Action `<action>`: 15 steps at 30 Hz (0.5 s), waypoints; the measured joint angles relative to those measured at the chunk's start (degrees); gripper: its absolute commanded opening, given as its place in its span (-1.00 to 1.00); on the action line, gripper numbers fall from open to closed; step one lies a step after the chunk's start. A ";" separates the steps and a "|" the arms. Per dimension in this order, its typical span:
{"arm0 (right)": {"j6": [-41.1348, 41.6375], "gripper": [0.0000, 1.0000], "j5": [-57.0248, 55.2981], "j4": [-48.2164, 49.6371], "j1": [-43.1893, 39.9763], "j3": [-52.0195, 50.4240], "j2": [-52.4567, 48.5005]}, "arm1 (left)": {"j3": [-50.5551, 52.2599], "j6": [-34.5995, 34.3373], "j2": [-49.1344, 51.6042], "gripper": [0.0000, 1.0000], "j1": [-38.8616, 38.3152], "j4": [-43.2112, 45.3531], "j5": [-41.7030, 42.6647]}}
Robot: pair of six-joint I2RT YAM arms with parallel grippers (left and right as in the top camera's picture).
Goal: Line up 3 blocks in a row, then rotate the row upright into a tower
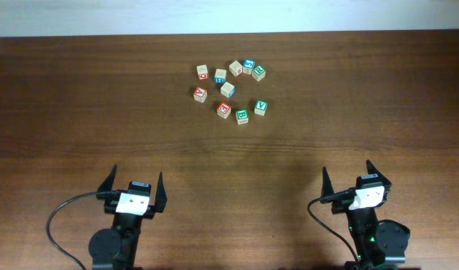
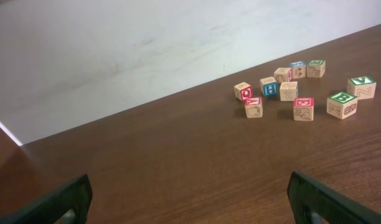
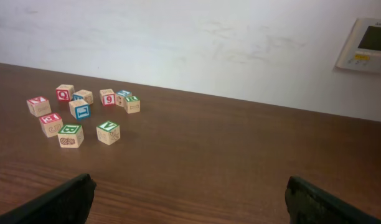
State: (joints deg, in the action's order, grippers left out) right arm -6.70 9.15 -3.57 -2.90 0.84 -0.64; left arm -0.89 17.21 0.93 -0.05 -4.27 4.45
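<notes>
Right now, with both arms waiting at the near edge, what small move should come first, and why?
Probably the right gripper should reach forward and inward toward the green block. Both it and the left gripper stand open, empty and well short of every cube, and that green block lies at the group's near right corner, closest to the right arm.

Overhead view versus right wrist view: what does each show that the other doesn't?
Only overhead: the left hand, open and empty, well short of the blocks. Only the right wrist: a pale panel mounted on the wall. Both: the cluster of lettered blocks on the brown table, and the right hand, open and empty.
</notes>
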 measured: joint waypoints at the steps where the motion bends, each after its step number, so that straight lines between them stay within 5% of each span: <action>1: 0.00 0.96 0.00 0.00 0.00 0.00 0.00 | 0.00 0.00 0.00 0.98 0.00 0.00 0.00; 15: 0.02 0.96 -1.14 -0.04 0.00 0.00 0.00 | 0.00 0.00 0.00 0.98 0.00 0.00 0.00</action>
State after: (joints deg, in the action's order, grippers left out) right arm -6.68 8.01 -3.62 -2.90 0.84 -0.64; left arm -0.89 17.21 0.93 -0.05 -4.27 4.45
